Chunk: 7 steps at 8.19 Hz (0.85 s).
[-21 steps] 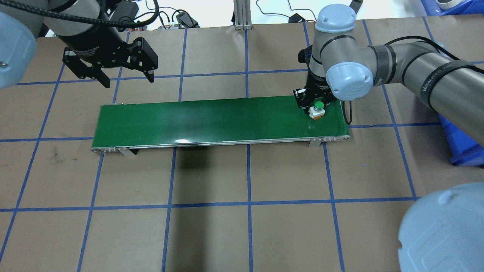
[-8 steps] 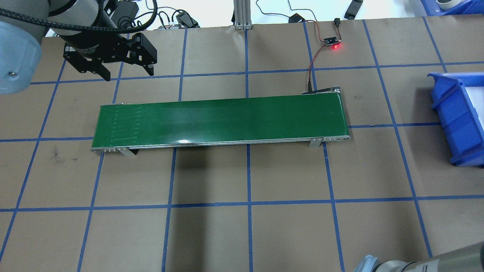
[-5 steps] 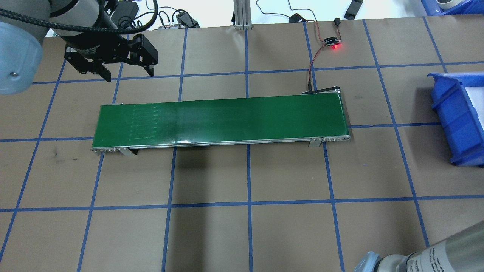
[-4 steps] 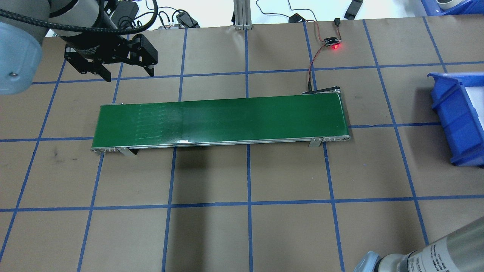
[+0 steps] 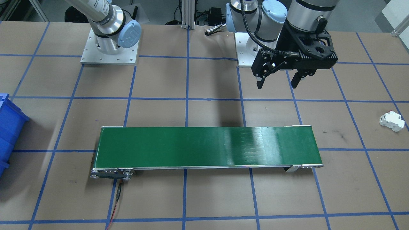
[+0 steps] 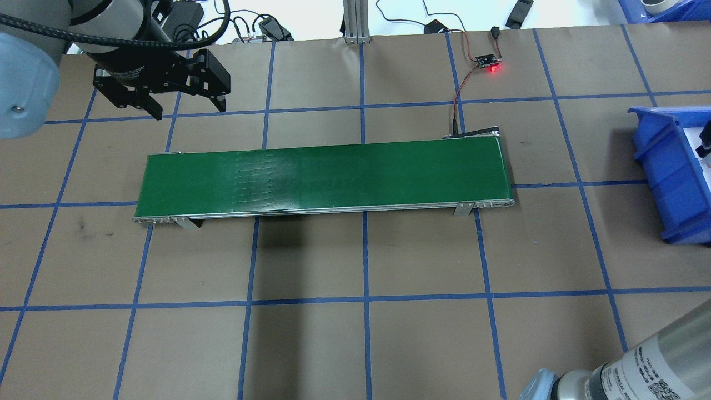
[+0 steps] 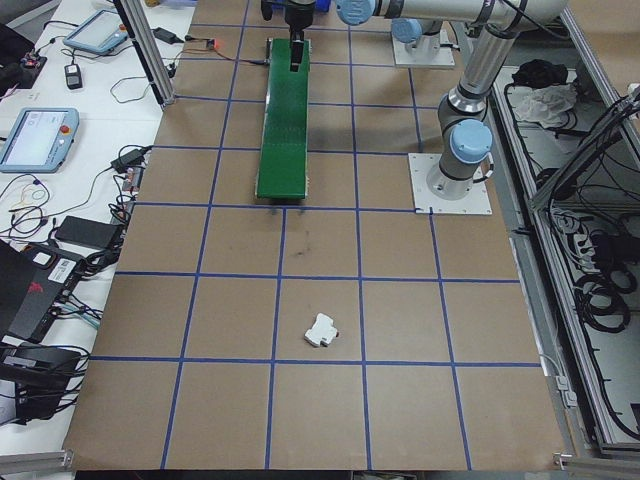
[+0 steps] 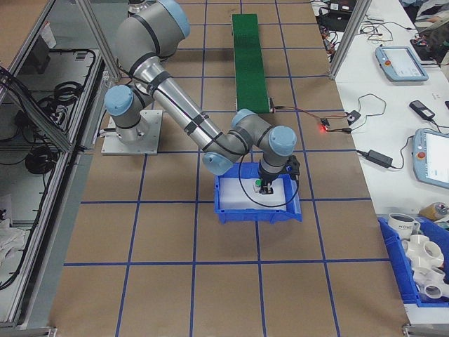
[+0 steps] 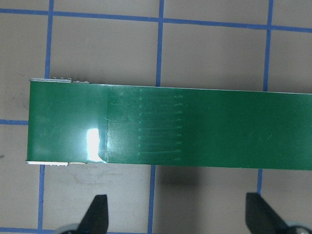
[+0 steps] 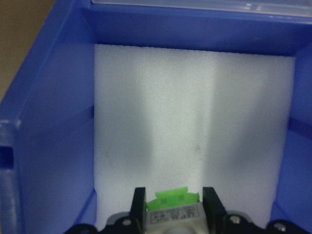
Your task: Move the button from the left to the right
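The right gripper is clamped on the button, its two fingers pressed to either side of the white body with the green cap showing between them. It hangs over the white foam lining the blue bin, inside the walls; whether the button touches the foam cannot be told. In the right-side view this arm bends down into the bin, which stands well apart from the belt. The belt carries nothing. The left gripper hangs spread wide and empty above the table behind the belt's right end in the front view. A white block lies off by itself. By my reading the carry is done; setting the button down, letting go and pulling clear are left.
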Tool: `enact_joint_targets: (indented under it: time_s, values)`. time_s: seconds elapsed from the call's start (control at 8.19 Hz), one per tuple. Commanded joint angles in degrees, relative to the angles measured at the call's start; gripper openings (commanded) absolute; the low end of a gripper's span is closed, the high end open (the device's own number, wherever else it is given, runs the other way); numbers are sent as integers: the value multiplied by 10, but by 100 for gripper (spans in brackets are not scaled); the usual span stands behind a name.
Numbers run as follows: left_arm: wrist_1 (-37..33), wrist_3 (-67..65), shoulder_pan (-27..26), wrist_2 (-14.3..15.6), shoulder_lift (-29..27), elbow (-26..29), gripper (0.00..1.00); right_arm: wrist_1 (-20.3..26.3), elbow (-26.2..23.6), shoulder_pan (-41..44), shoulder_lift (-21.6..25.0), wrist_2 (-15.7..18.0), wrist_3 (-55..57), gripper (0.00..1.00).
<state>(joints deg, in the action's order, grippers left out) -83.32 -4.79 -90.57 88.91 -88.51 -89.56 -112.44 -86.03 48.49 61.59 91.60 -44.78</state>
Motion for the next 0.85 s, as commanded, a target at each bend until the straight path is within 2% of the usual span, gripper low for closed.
enact_joint_targets:
  time_s: [0.0,0.12,0.37,0.49,0.61,0.73]
  values:
    - [0,0,1,0,0,0,100,-9,-14,0,-13,2,0,3]
    - [0,0,0,1,0,0,100,-13,-14,-1,-15,2,0,11]
    - [0,1,0,0,0,0,100,-23,-15,-2,-24,3,0,17]
    - [0,3,1,0,0,0,100,-24,-16,-2,-25,5,-3,39]
    - [0,7,0,0,0,-1,100,-24,-17,-3,-24,5,-7,86]
    - [0,6,0,0,0,-1,100,-36,-17,-3,-24,13,-8,97]
